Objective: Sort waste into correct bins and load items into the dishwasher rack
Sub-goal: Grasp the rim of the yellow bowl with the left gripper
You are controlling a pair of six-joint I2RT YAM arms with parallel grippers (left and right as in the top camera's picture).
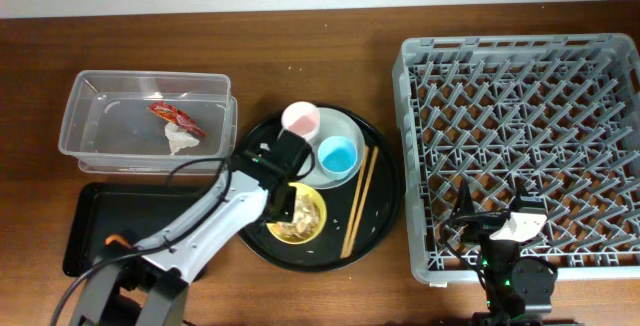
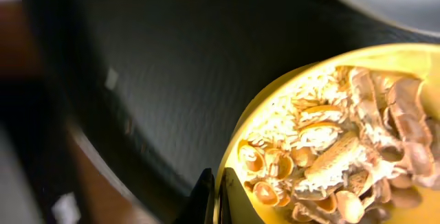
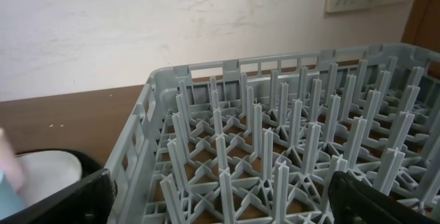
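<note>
My left gripper [image 1: 284, 204] is shut on the near-left rim of the yellow bowl [image 1: 306, 218], which stands on the round black tray. In the left wrist view the fingers [image 2: 216, 198] pinch the bowl's rim [image 2: 289, 86]. Pale beige food scraps [image 2: 337, 148] fill the bowl. The pink cup [image 1: 300, 118] and blue cup [image 1: 338, 154] stand on the grey-green plate [image 1: 345, 126]. Two chopsticks [image 1: 360, 198] lie to the right of them. The red wrapper [image 1: 176, 117] and white tissue [image 1: 181, 141] lie in the clear tub [image 1: 90, 116]. An orange piece [image 1: 115, 238] lies in the black rectangular tray [image 1: 95, 211]. My right gripper [image 1: 495, 212] [image 3: 220, 189] is open over the front left of the dishwasher rack [image 1: 560, 56] [image 3: 275, 114].
The round black tray [image 1: 385, 201] sits between the bins and the rack. In the right wrist view the plate [image 3: 41, 172] shows at the lower left beside the rack's wall. A cable from the left arm runs over the black rectangular tray.
</note>
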